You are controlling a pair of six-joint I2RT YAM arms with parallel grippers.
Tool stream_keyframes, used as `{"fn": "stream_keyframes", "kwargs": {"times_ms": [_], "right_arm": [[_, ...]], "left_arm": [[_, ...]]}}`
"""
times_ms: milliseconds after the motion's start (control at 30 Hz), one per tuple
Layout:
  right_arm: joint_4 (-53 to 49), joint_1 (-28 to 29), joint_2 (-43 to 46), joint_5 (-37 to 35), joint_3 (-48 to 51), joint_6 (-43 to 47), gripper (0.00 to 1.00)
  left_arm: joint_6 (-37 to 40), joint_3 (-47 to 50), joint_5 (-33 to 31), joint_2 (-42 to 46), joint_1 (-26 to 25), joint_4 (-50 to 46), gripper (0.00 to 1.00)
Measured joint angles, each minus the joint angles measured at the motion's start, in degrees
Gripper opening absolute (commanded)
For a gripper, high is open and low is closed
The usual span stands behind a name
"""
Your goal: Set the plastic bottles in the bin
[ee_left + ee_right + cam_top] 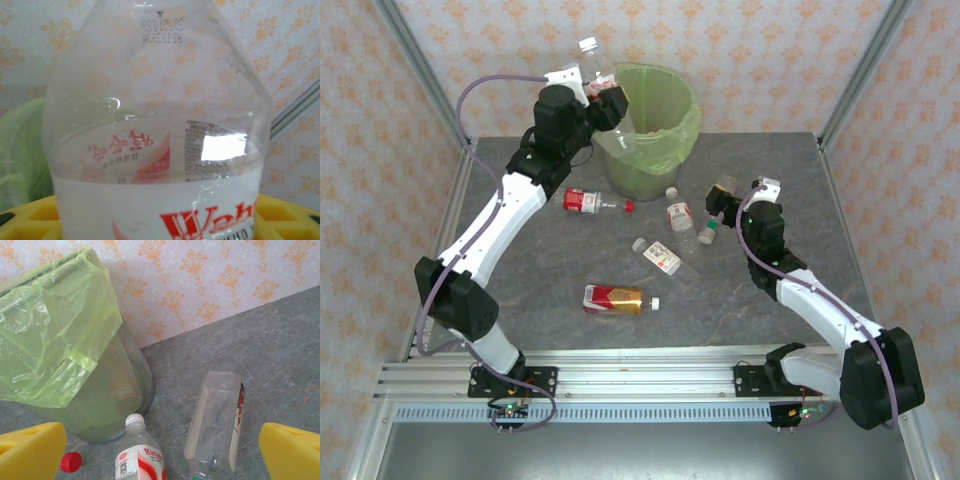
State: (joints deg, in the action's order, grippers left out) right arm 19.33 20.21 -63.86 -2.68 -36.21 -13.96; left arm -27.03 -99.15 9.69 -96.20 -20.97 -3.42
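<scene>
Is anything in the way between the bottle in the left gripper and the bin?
Nothing visible is in the way. The left gripper holds the bottle up at the left rim of the bin. The bin's open mouth is right beside the bottle, with no object between them.

Left gripper (603,90) raised, clamped, right gripper (718,203) low, spread wide.

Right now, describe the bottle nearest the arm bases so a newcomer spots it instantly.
Start at the green-lined bin at the table's far side and come toward the arm bases, past the white-labelled bottles. The nearest bottle lies on its side, alone on the grey tabletop. It alone has a red-and-gold label, white cap pointing right.
</scene>
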Motion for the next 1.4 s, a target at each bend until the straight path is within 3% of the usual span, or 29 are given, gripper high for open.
{"fn": "stream_keyframes", "kwargs": {"times_ms": [167,467,667,1067,1233,1400], "right_arm": [[-0.1,0.0,1.8,-0.8,0.0,0.0,0.99],[-1.9,0.0,4.1,-2.3,0.0,0.0,0.99],[-2.1,0.0,4.2,-3.4,0.0,0.0,0.99],[-2.6,0.0,4.3,-3.6,0.3,0.0,0.99],[-2.6,0.0,4.2,-3.6,0.3,0.0,0.99],[-3.0,0.0,4.2,-3.6,0.3,0.0,0.99]], "left_arm": [[0.8,-4.8,0.7,-4.4,0.0,1.2,0.59],[7.4,-30.6,3.7,-21.9,0.0,-6.8,0.59],[11.1,-42.4,5.1,-31.1,-0.1,-13.5,0.59],[12.4,-45.4,5.1,-36.9,-0.4,-16.3,0.68],[11.9,-44.7,8.2,-37.1,-0.4,-16.2,0.69],[11.1,-44.7,8.1,-37.7,-0.4,-16.1,0.76]]}}
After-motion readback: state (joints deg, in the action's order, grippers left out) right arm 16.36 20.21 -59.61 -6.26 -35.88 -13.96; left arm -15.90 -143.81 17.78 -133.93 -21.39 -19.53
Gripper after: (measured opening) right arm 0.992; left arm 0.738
